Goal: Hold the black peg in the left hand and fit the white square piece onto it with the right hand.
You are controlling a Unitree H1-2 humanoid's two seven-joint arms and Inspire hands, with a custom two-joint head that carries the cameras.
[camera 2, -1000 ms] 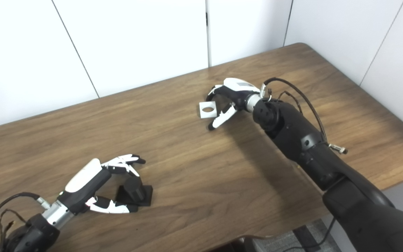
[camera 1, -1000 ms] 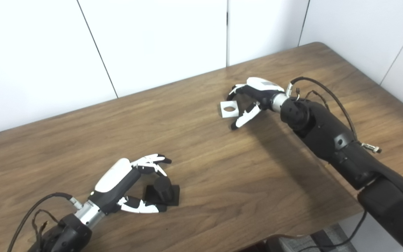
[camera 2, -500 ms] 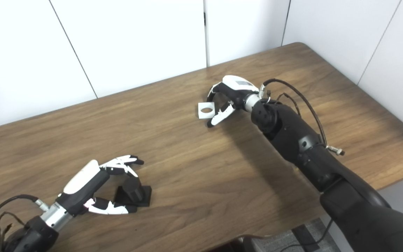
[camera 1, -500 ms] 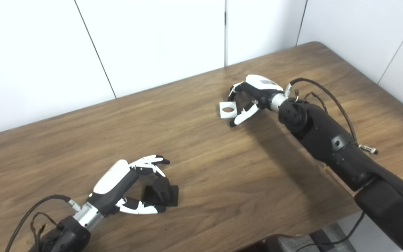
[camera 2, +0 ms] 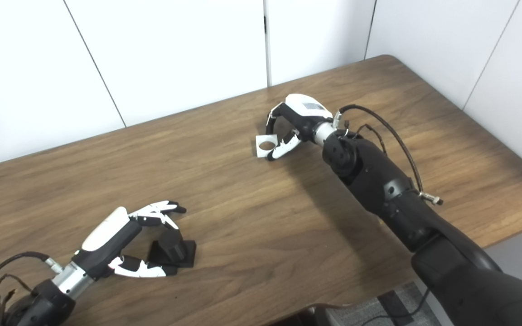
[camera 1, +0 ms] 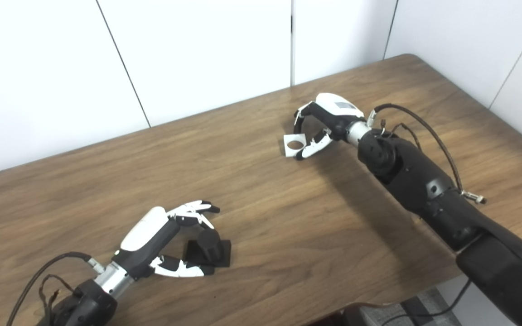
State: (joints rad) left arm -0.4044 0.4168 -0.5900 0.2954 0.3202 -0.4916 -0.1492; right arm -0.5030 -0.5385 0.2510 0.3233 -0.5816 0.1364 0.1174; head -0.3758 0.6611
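Note:
The black peg [camera 1: 210,243] stands upright on its square black base on the table [camera 1: 261,217], near the front left. My left hand [camera 1: 163,237] is open around it, with the fingers [camera 1: 195,209] above and behind the peg and the thumb beside the base; it does not grip. The white square piece [camera 1: 293,145], with a round hole, lies on the table at the back middle. My right hand [camera 1: 323,122] is curled over it, with the fingers on its far right edge and the thumb against its near right corner, pinching it.
White wall panels [camera 1: 197,54] stand right behind the table's far edge. The table's right corner [camera 1: 413,56] and front edge are close to my right arm [camera 1: 424,185]. Cables loop off both wrists.
My right hand's thumb and fingers have closed in onto the white piece's right side. The left hand and the peg have not moved. The camera shifted slightly.

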